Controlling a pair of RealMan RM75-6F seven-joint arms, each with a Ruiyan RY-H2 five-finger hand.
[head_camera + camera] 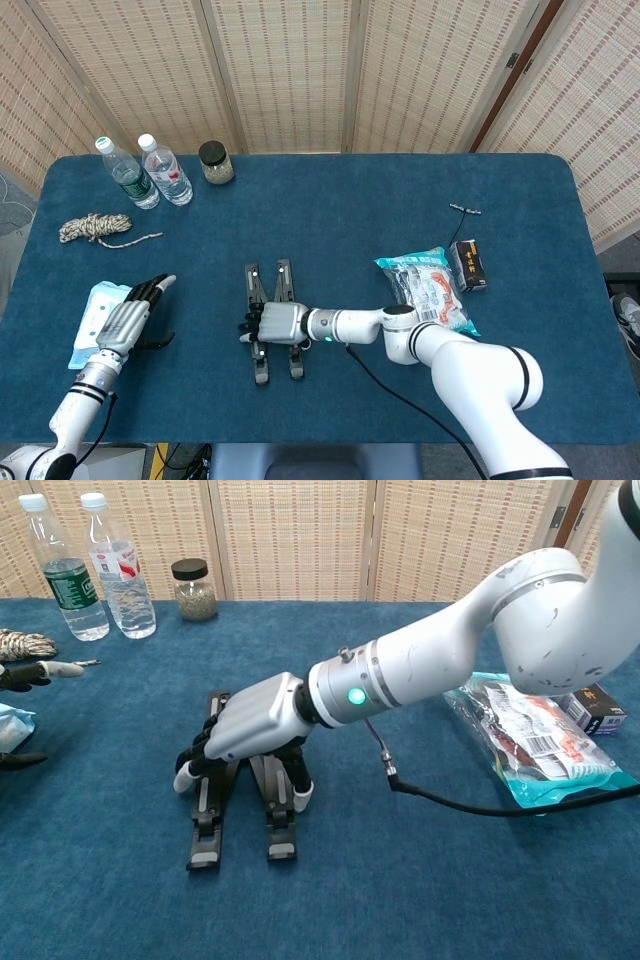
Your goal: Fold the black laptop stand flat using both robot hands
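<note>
The black laptop stand (pixel 270 322), two slim parallel bars, is seen lying near the front middle of the blue-covered table (pixel 330 210). It is covered across its middle by the right hand (pixel 276 323), whose palm faces down and whose fingers (pixel 190 772) are draped over the left bar while the thumb reaches down beside the right bar; the stand is pressed rather than clearly gripped. Well apart at the table's left edge, the left hand (pixel 128 322) is held open above a pale blue packet (pixel 98 320), fingers extended and holding nothing. To the right, a clear plastic snack bag (pixel 428 287) and a small black box (pixel 467 265) are lying. Farther back on the left are found a coiled rope (pixel 95 228), two clear plastic water bottles (pixel 148 170) and a dark-lidded glass jar (pixel 215 162).
</note>
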